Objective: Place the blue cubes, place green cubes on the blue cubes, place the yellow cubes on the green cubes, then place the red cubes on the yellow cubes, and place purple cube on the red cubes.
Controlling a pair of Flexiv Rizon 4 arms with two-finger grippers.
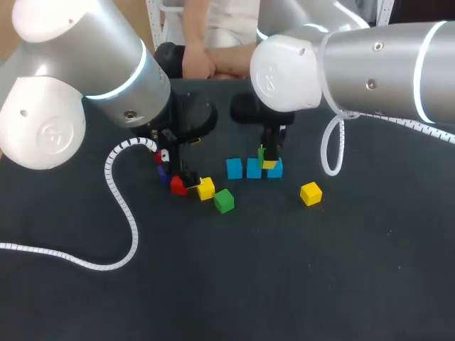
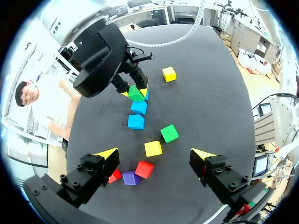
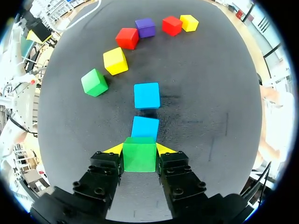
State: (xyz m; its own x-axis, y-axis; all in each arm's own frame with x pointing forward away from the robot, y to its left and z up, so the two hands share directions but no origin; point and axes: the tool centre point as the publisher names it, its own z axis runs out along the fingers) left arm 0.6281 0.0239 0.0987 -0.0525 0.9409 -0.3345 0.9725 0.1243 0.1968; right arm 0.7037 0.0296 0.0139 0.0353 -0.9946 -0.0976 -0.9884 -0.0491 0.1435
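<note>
My right gripper (image 3: 139,150) is shut on a green cube (image 3: 139,155) and holds it over the end of a row of blue cubes (image 1: 254,168). Two of these blue cubes (image 3: 145,127) lie ahead of its fingers; a third shows under the green cube (image 2: 136,93) in the left wrist view. My left gripper (image 2: 155,154) hangs open above a cluster of loose cubes: a yellow cube (image 2: 153,148), a red cube (image 2: 144,169), a purple cube (image 2: 131,178) and a second red cube (image 2: 114,176) half hidden by one finger. A loose green cube (image 1: 224,200) lies beside the yellow one.
Another yellow cube (image 1: 311,192) sits alone to the right of the blue row. My left arm's white cable (image 1: 121,206) loops over the dark table (image 1: 284,284) at the left.
</note>
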